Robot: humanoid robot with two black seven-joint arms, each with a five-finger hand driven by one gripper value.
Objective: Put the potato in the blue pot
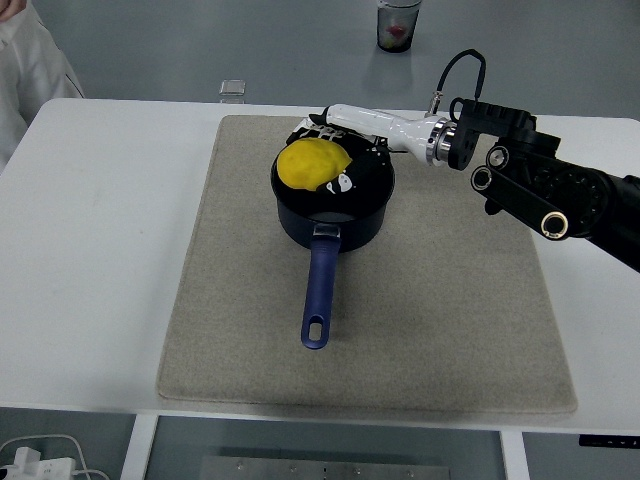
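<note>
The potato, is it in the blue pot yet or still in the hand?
Still held: the right hand grips the potato over the blue pot, fingers around it. How deep it sits, I cannot tell.

A beige mat [420, 330] covers the middle of the white table [90, 250], spreading beneath the robot hand [335, 150]. Beyond the robot hand a clear cup [399, 25] with something red inside stands on the floor; left of it a small clear container [232, 90] sits at the table's far edge. A white sleeve [25, 60] shows far left.
</note>
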